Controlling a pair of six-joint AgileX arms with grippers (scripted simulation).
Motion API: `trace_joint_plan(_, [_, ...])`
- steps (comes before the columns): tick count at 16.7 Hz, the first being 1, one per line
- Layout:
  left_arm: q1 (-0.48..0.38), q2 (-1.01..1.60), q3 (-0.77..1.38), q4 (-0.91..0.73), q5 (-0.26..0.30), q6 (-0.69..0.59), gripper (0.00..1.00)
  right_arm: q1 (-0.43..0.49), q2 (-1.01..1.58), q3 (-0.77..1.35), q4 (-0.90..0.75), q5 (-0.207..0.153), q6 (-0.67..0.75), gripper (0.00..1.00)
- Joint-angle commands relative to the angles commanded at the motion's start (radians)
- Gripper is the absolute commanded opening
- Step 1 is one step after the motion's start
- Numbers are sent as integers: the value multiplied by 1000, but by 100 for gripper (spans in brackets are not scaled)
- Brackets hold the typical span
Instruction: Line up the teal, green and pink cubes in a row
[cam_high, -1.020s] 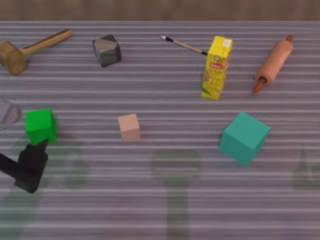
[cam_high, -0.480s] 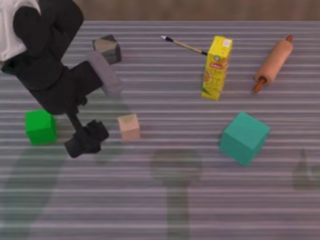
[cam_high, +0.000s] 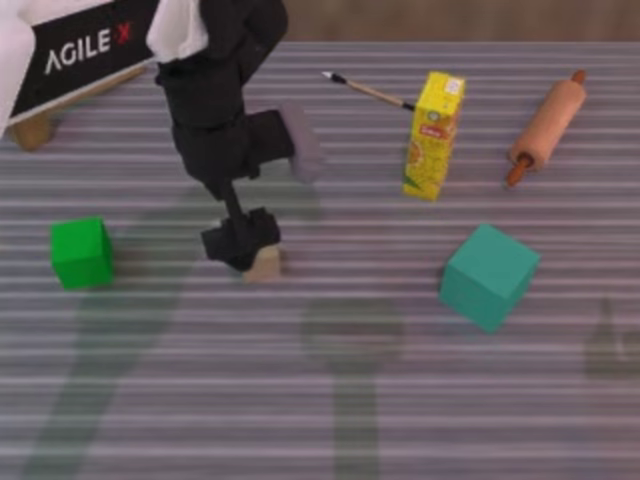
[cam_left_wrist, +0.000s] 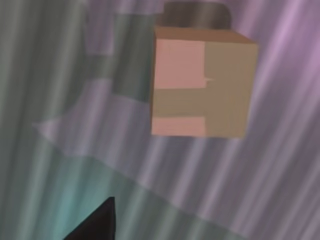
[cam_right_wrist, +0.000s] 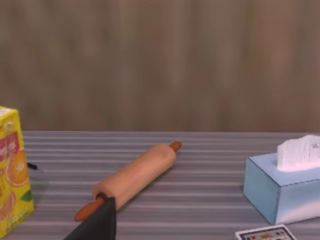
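Swinging in from the table's left, the left gripper (cam_high: 240, 243) now hangs directly over the pink cube (cam_high: 264, 264) at mid-table — whether its fingers are spread, I cannot tell. No row exists yet: the green cube (cam_high: 82, 252) sits far left, the teal cube (cam_high: 489, 276) well right and skewed. The left arm reaches in from the left side; the right arm stays parked out of the top view.

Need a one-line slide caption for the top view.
Left pincer over the pink cube; green cube and teal cube sit apart.

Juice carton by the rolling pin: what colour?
Yellow, with orange fruit print; juice carton shows best in the top view.
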Motion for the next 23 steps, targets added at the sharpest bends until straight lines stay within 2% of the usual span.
trace_joint_plan(4, [-13, 92, 119, -11, -45, 19, 100, 0, 0, 0, 0, 0, 0, 100])
trace_joint_plan(11, [-9, 94, 122, -7, -48, 20, 100, 0, 0, 0, 0, 0, 0, 100])
trace_joint_plan(19, [-13, 181, -58, 264, -48, 22, 100, 0, 0, 0, 0, 0, 0, 100])
trace_joint_plan(23, [-13, 191, -76, 287, -48, 23, 100, 0, 0, 0, 0, 0, 0, 100])
